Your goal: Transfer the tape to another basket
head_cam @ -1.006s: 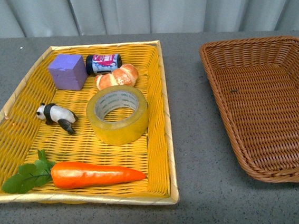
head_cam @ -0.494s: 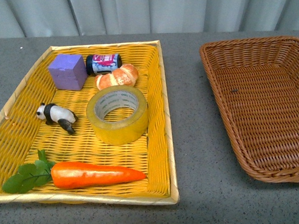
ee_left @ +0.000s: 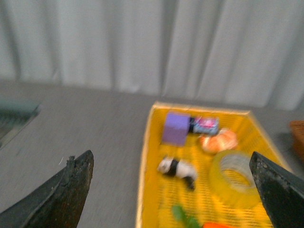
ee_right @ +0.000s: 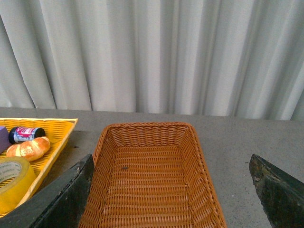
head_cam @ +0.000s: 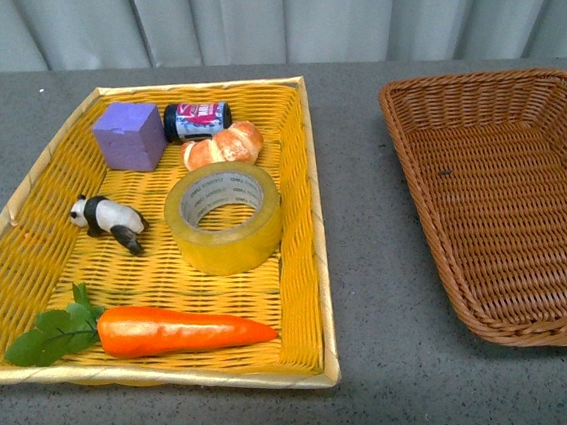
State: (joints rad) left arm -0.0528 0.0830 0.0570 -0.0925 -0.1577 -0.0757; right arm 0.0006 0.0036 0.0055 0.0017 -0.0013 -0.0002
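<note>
The yellow tape (head_cam: 224,218) lies flat in the yellow woven tray (head_cam: 290,172), near its right side. It also shows in the left wrist view (ee_left: 236,178) and at the edge of the right wrist view (ee_right: 12,183). The brown wicker basket (head_cam: 508,201) stands empty at the right; the right wrist view looks into it (ee_right: 149,185). No arm shows in the front view. My left gripper (ee_left: 173,194) is open, held above and short of the tray. My right gripper (ee_right: 171,194) is open, held above and short of the basket.
In the tray with the tape lie a purple cube (head_cam: 129,136), a small dark jar (head_cam: 195,119), a bread roll (head_cam: 222,146), a toy panda (head_cam: 108,219) and a carrot with leaves (head_cam: 179,329). Grey tabletop lies around; a pale curtain hangs behind.
Nothing has moved in the front view. The left wrist picture is blurred, so that arm is in motion.
</note>
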